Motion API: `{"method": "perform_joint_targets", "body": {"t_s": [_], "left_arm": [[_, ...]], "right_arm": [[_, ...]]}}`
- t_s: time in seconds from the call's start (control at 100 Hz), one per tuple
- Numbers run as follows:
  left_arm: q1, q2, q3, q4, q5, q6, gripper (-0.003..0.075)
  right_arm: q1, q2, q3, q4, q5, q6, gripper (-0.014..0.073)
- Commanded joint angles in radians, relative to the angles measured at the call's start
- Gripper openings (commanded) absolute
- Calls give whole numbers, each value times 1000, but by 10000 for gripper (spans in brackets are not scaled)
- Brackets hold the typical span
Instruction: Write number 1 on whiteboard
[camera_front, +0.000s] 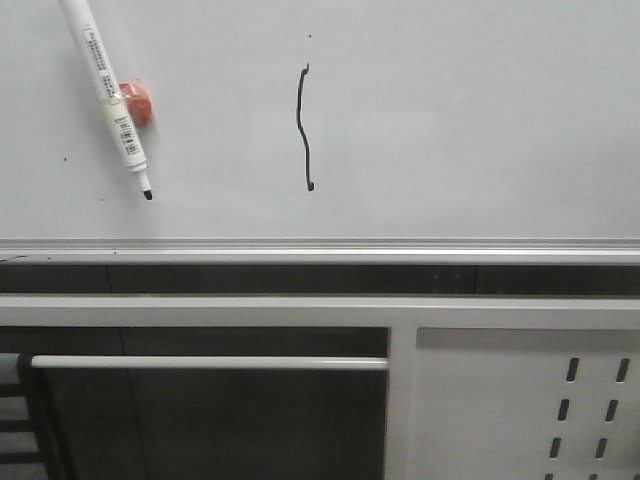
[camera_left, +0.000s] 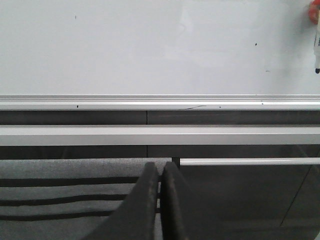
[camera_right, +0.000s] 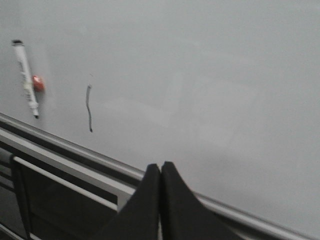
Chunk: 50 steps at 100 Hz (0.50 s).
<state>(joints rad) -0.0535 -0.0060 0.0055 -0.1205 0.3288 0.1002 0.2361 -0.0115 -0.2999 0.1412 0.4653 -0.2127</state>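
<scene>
The pale grey glossy whiteboard (camera_front: 480, 120) fills the background above its silver rail. The number 1 (camera_front: 304, 128), a thin black wavy stroke, runs vertically mid-board. My right claw (camera_right: 160, 170) and left claw (camera_left: 161, 172), both closed and empty, sit below the rail; the right is judged nearer.

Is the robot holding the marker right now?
No: in the front view the marker hangs on the whiteboard beside the number 1, and both wrist views show each end effector pressed shut on nothing.
</scene>
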Motion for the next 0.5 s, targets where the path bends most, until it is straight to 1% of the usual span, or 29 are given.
{"method": "perform_joint_targets", "body": {"t_s": [0.0, 0.07, 0.18, 0.24, 0.32, 0.49], "left_arm": [[3, -28, 22, -15, -52, 2, -18], [3, -28, 22, -15, -52, 2, -18], [3, -28, 22, -15, -52, 2, -18], [3, -28, 22, -15, -52, 2, -18], [3, -28, 22, -15, -52, 2, -18], [3, -26, 22, -15, -52, 2, -18]], "right_arm": [[-70, -10, 50, -69, -124, 110, -71], [-135, -10, 111, -74, -156, 132, -71], [-225, -10, 182, -104, -159, 204, -71], [-262, -10, 217, -111, -159, 213, -71], [-278, -16, 259, -111, -172, 213, -71], [-278, -16, 345, -111, -229, 213, -71]]}}
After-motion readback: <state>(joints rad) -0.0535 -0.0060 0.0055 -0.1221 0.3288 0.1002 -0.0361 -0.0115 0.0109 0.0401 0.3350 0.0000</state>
